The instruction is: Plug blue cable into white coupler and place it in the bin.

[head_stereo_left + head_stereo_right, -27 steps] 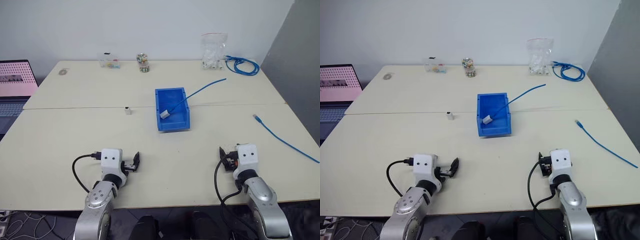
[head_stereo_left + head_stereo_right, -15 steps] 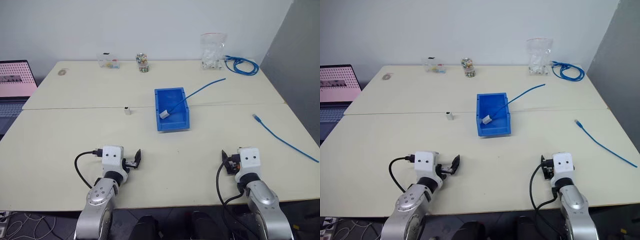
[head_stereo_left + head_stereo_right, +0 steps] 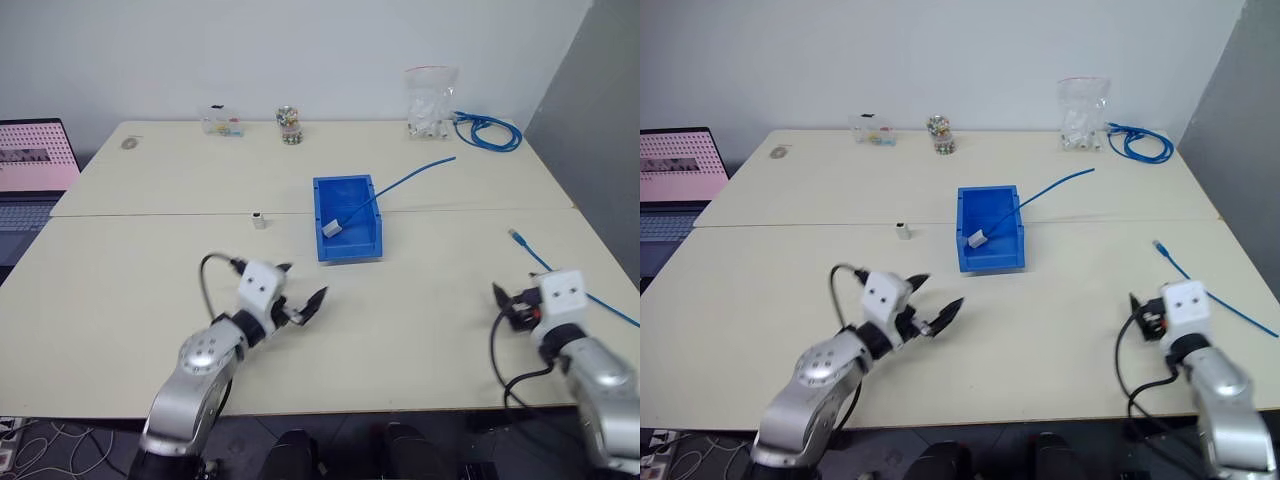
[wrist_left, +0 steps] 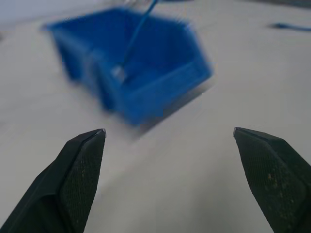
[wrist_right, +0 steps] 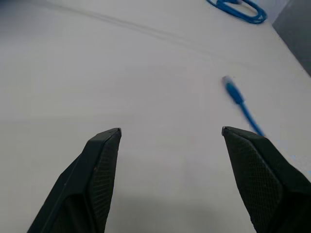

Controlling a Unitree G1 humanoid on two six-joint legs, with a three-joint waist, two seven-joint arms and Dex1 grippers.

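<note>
Lying joined in the bin [image 3: 345, 250] at mid-desk, blue cable [image 3: 400, 183] and white coupler [image 3: 330, 229], tail trailing over the rim toward the far right corner, seemingly delivered. Hovering over the near edge, jaws spread wide and holding nothing, left gripper [image 4: 169, 131] facing the bin, right gripper [image 5: 170, 132] facing a second blue cable [image 3: 560, 277] by the right edge; likely next, fetching its plug and the spare coupler [image 3: 258, 220] left of the bin. No legible writing anywhere.

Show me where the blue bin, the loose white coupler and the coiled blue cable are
blue bin [image 3: 352, 248], left eye view, front wall.
white coupler [image 3: 258, 218], left eye view, its middle.
coiled blue cable [image 3: 487, 131], left eye view, on the loops.
</note>
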